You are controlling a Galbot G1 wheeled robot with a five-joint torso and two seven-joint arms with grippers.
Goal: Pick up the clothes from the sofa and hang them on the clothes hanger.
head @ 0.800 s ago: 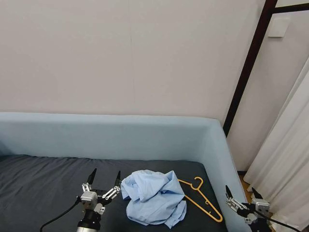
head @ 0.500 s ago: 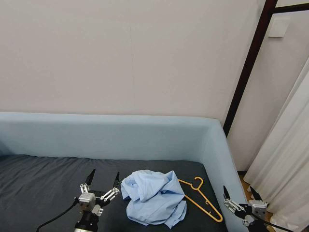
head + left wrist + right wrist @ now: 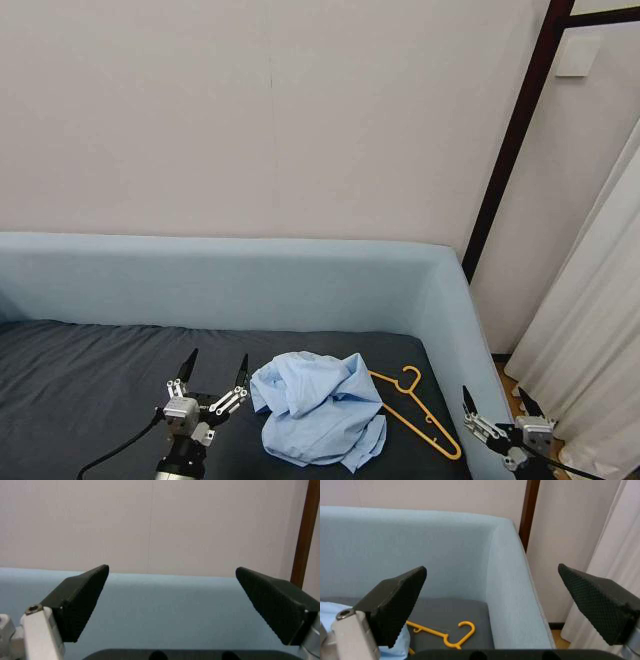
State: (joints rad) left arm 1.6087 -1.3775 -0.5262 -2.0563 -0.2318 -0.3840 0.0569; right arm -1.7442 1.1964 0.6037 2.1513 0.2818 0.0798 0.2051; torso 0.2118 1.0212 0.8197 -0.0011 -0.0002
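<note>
Shirt (image 3: 318, 410), hanger (image 3: 420, 408) on sofa (image 3: 250, 285) between left gripper (image 3: 218, 368), right gripper (image 3: 493, 405): both spread, empty.

Open seat (image 3: 80, 370) left of shirt (image 3: 318, 408), hanger (image 3: 420, 412) and armrest (image 3: 450, 320) right

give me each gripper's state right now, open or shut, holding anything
Left gripper: open, holding nothing, beside the blue shirt.
Right gripper: open, holding nothing, near the orange hanger.
</note>
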